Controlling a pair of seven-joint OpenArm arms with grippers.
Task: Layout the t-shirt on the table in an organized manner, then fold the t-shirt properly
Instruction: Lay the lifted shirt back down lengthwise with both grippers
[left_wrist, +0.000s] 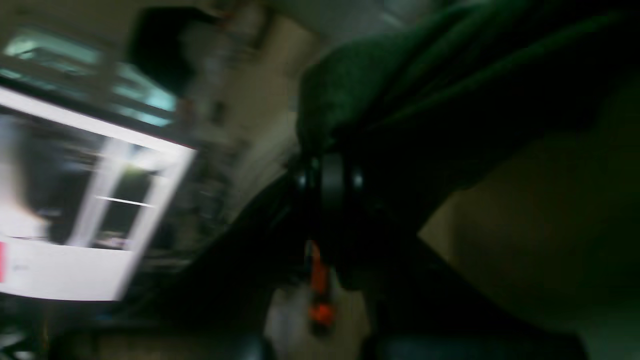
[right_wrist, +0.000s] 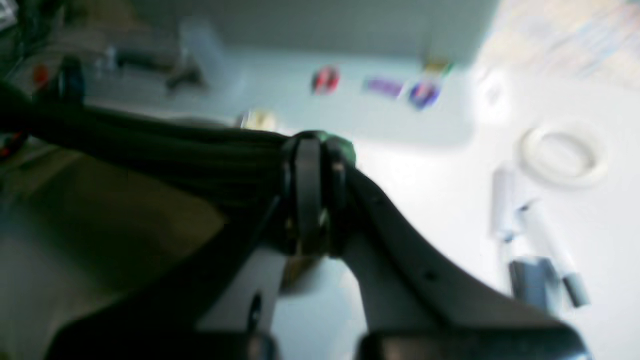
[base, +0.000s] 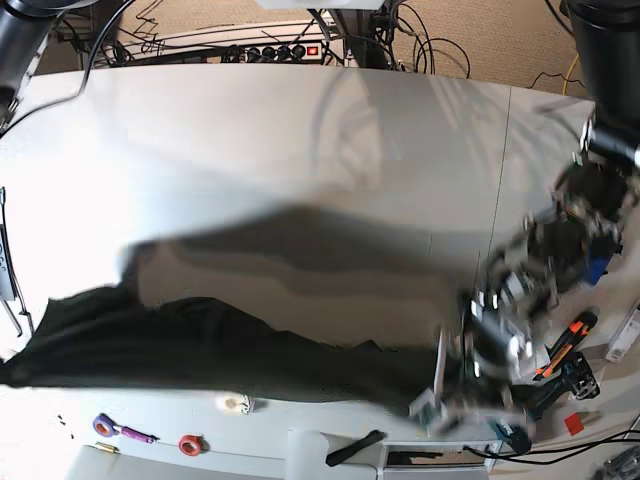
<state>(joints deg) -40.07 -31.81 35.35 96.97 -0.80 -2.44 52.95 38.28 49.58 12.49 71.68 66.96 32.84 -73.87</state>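
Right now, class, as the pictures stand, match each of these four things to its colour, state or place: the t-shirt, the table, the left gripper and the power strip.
Things:
1. t-shirt
2. table
3. left gripper
4. power strip

Descriptions:
A. white, with a thin seam line across it
B. shut on bunched fabric
C. dark green, stretched out in a long band
D. beyond the far edge of the tabletop, among cables

Pairs: 1-C, 2-A, 3-B, 4-D.
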